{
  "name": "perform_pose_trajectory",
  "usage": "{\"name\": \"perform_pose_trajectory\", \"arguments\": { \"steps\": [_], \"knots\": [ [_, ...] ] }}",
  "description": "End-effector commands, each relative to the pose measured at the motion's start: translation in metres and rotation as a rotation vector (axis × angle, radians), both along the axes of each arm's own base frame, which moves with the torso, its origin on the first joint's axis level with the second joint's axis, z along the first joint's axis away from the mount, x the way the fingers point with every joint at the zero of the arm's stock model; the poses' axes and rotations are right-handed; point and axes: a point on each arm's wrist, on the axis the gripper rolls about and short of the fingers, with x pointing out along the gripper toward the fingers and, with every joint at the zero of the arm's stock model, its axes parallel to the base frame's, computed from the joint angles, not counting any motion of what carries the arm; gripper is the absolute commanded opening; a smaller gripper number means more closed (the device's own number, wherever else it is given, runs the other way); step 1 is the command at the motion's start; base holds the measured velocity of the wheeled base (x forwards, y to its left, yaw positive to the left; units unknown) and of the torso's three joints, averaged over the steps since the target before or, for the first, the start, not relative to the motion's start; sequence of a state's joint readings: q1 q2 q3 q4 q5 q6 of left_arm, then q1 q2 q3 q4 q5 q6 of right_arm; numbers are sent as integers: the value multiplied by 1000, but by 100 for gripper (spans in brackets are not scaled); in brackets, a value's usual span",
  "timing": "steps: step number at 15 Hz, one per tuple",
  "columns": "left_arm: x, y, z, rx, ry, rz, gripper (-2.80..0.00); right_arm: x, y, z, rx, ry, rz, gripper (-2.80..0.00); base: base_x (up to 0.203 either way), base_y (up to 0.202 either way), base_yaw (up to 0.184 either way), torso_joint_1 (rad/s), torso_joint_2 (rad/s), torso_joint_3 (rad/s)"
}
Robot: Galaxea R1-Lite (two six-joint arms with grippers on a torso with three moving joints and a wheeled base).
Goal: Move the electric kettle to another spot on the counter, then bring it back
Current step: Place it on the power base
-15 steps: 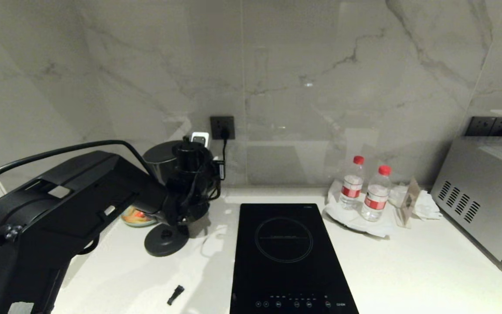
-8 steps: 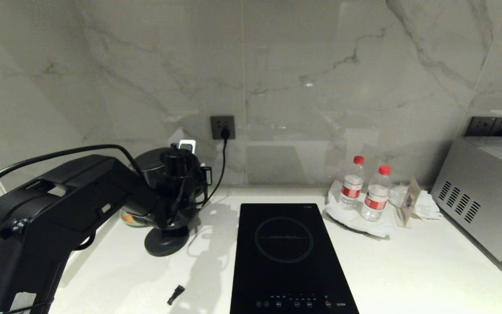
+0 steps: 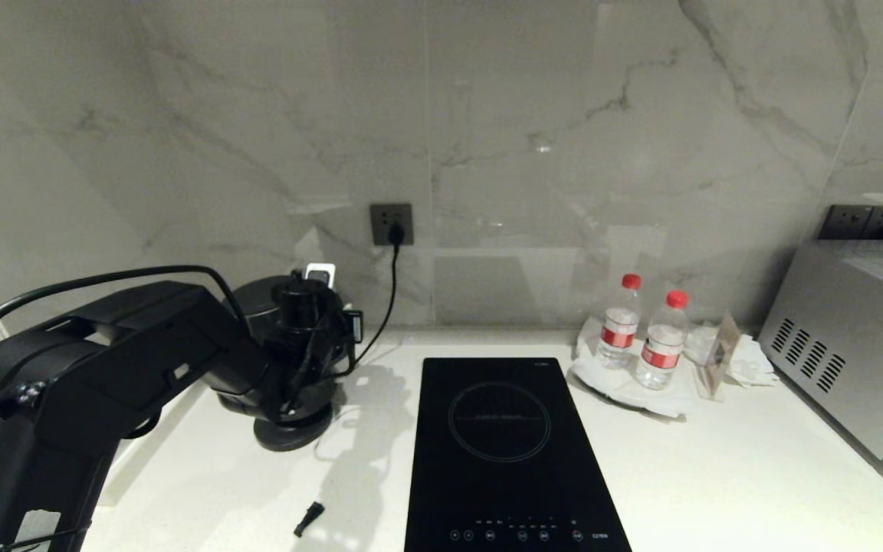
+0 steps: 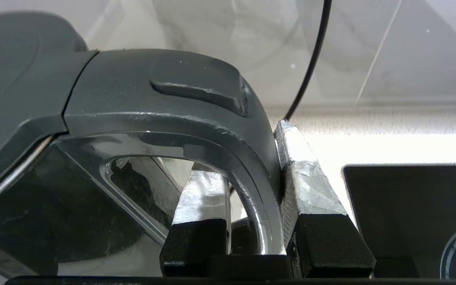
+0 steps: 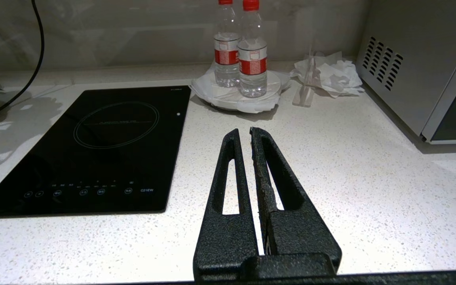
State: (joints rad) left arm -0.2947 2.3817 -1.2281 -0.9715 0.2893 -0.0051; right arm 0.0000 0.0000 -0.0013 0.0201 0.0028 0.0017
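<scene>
Gripping the loop handle of the electric kettle [image 4: 164, 103], the left tool [image 4: 251, 186] is working at the far left of the worktop [image 3: 717, 475]; one taped finger [image 4: 202, 194] is sitting inside the loop and the other against its outer side, so the pair is pinching the handle between them. In the head view the kettle [image 3: 257, 303] is showing behind the left wrist, directly above the round black base disc [image 3: 292, 431], though the arm is hiding whether the two are touching. A black cord [image 3: 388, 295] is running from the wall socket [image 3: 392, 223] down toward that base. Near the front edge a small black piece [image 3: 308, 518] is lying on the stone. To the right, the induction hob [image 3: 510, 452] is lying flat, then two water bottles [image 3: 641, 330] are standing on a white plate, with a silver microwave [image 3: 855, 345] at the far right. Over the near worktop right of the hob, the right tool [image 5: 246, 134] is hanging with its fingers pressed together, holding nothing.
</scene>
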Motion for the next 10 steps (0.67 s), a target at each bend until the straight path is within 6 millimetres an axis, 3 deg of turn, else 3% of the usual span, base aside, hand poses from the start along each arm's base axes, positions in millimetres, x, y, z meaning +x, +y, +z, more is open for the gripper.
{"name": "perform_pose_trajectory", "arguments": {
  "steps": [1, 10],
  "knots": [
    [-4, 2, 0, -1, -2, 5, -280, 0, 0, 0, 0, 0, 0, -280, 0, 0, 0, 0, 0, 0],
    [-9, 16, -15, 4, 21, 29, -280, 0, 0, 0, 0, 0, 0, -280, 0, 0, 0, 0, 0, 0]
  ]
}}
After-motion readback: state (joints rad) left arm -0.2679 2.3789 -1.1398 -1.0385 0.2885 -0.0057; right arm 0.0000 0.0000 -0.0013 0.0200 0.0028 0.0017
